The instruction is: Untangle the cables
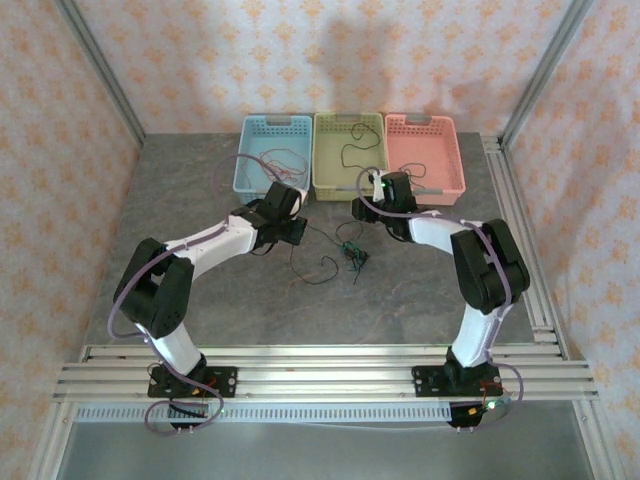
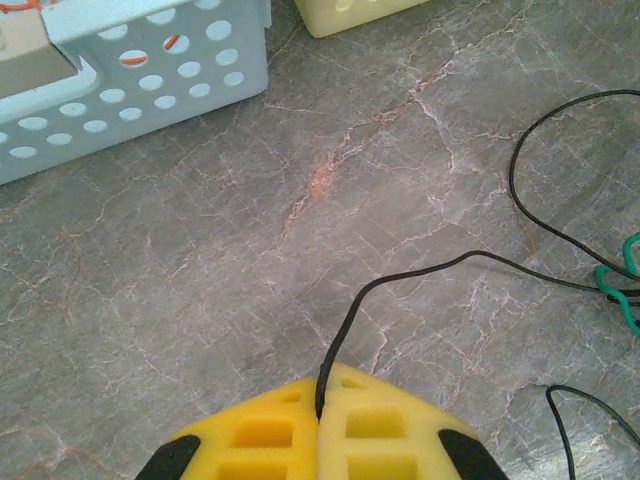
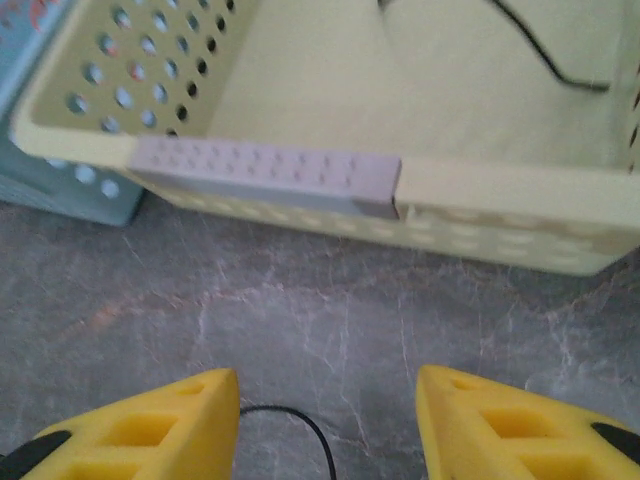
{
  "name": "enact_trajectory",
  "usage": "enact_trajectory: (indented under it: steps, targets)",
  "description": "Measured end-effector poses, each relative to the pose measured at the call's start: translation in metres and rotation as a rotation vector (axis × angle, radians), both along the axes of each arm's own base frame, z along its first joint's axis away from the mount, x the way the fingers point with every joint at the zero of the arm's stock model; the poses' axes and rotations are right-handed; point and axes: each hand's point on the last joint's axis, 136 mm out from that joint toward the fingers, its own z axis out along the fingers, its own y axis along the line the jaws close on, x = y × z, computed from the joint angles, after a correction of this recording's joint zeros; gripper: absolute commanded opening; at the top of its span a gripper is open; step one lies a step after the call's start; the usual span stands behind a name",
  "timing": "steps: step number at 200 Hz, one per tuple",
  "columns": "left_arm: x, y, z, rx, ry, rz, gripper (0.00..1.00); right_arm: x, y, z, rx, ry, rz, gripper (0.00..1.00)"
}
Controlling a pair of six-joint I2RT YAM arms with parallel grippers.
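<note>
The cables (image 1: 349, 252) are seen as a small clump on the grey table (image 1: 200, 200), midway between the two arms and on the near side of the baskets. A black strand (image 2: 430, 268) is led leftward out of the clump, and it is pinched partway along in the shut jaws of the left gripper (image 2: 320, 388). Its long axis is thus laid roughly left to right, from that gripper toward the green strand (image 2: 620, 285) in the knot.

The right gripper (image 3: 328, 420) is held with its jaws about half apart and nothing gripped, just near of the yellow-green basket (image 3: 500, 190). A black loop (image 3: 305, 416) is seen on the table between its fingers. The clump is judged to lie nearer than this gripper and slightly left of it, so a reach back toward the knot is called for.

A black cable (image 1: 355, 150) is laid in the yellow-green basket, and a reddish one (image 1: 275, 158) in the blue basket (image 1: 243, 170).
</note>
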Motion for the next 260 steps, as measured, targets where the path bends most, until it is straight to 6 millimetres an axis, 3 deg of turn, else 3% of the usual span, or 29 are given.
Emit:
enact_trajectory:
  steps: [49, 110, 124, 170, 183, 215, 230, 252, 260]
  targets:
    - [0.0, 0.0, 0.0, 0.0, 0.0, 0.0, 0.0, -0.011, 0.004, -0.035, -0.046, 0.169, 0.038, 0.5]
    - [0.0, 0.0, 0.0, 0.0, 0.0, 0.0, 0.0, -0.029, 0.008, -0.045, -0.068, 0.252, 0.091, 0.37]
    - [0.0, 0.0, 0.0, 0.0, 0.0, 0.0, 0.0, -0.031, 0.009, -0.045, -0.069, 0.257, 0.1, 0.31]
    - [0.0, 0.002, -0.001, 0.007, -0.002, 0.008, 0.0, -0.034, 0.009, -0.047, -0.085, 0.263, 0.109, 0.0]
    - [0.0, 0.006, -0.001, 0.02, -0.008, 0.024, 0.0, -0.031, 0.006, -0.046, -0.096, 0.234, 0.089, 0.0]
    - [0.002, 0.032, 0.005, 0.075, -0.057, 0.13, 0.0, -0.041, -0.026, -0.021, -0.142, 0.064, -0.027, 0.0]
    - [0.002, 0.056, 0.013, 0.082, -0.093, 0.224, 0.0, -0.042, -0.045, 0.005, -0.14, -0.06, -0.113, 0.0]
    - [0.0, 0.107, 0.027, 0.032, -0.144, 0.41, 0.0, -0.034, -0.077, 0.039, -0.101, -0.203, -0.27, 0.0]
    - [0.002, 0.114, 0.034, -0.023, -0.168, 0.445, 0.0, -0.032, -0.077, 0.047, -0.06, -0.236, -0.284, 0.0]
